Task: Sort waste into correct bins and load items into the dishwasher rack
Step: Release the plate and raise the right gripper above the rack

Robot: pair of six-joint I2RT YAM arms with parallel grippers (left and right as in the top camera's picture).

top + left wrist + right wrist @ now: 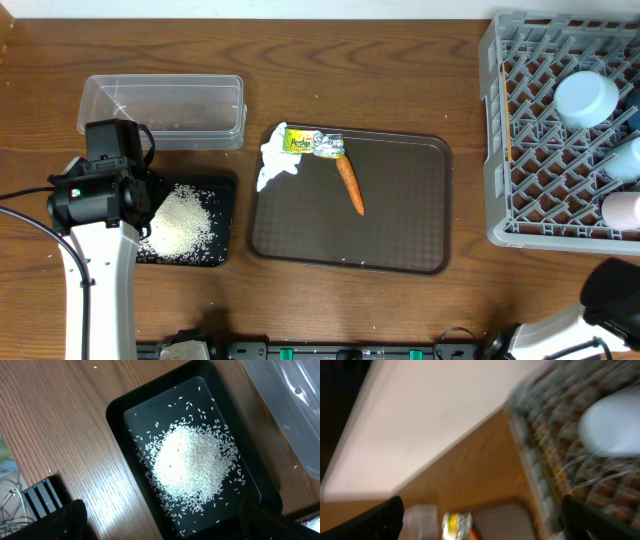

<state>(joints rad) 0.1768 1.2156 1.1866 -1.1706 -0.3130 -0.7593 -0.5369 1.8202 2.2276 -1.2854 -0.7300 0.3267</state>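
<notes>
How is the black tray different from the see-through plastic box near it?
The black tray is dark and solid, while the plastic box is see-through. The black tray holds a heap of white rice; the plastic box looks empty. The black tray is shallow, and the plastic box has taller walls. Both are rectangular, of similar size, and sit on the wooden table.

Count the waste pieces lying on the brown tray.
3: a crumpled tissue overhanging the brown tray at its upper-left corner, a printed wrapper on the top edge beside it, and a carrot just below the wrapper. None appear hidden.
</notes>
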